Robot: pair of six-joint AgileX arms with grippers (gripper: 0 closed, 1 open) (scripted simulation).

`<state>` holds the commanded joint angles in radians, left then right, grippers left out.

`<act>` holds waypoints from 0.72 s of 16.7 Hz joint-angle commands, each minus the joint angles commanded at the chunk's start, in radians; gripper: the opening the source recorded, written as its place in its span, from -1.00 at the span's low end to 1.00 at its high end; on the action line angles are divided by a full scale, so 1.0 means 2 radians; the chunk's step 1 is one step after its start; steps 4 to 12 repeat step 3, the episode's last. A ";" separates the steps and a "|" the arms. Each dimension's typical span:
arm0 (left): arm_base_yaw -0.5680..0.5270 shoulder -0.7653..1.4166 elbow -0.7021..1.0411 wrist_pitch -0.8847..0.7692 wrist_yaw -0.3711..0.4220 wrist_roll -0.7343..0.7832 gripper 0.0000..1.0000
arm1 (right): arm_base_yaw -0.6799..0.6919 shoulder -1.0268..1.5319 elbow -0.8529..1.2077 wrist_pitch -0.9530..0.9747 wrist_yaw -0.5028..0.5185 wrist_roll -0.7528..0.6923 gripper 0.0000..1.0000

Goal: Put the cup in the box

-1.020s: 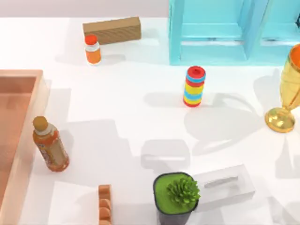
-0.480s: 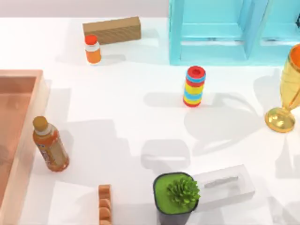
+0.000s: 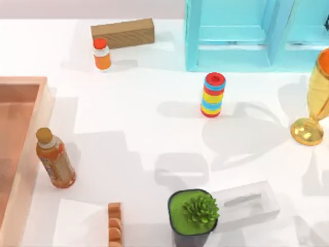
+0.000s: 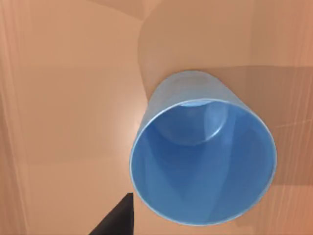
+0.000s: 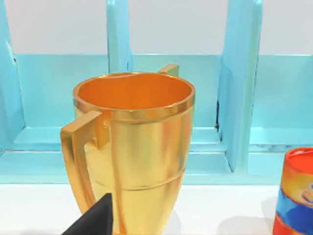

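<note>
You have the cup (image 4: 203, 152) over the salmon floor of the box (image 3: 43, 100), mouth facing the left wrist camera; whether it already rests on that floor or hangs above it, you cannot tell. A dark finger (image 4: 115, 220) of the left end effector sits just beside the rim, but its opening and grip are not readable. Your right arm idles near the trophy (image 5: 129, 156) at the counter's right, so it stays out of the way

Overhead camera looks down; wrist cameras sit close to objects.
</note>
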<state>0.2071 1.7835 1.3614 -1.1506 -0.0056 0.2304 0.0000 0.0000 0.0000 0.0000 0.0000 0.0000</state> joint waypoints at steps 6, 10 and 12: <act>0.000 0.000 0.000 0.000 0.000 0.000 1.00 | 0.000 0.000 0.000 0.000 0.000 0.000 1.00; 0.000 0.000 0.000 0.000 0.000 0.000 1.00 | 0.000 0.000 0.000 0.000 0.000 0.000 1.00; 0.000 0.000 0.000 0.000 0.000 0.000 1.00 | 0.000 0.000 0.000 0.000 0.000 0.000 1.00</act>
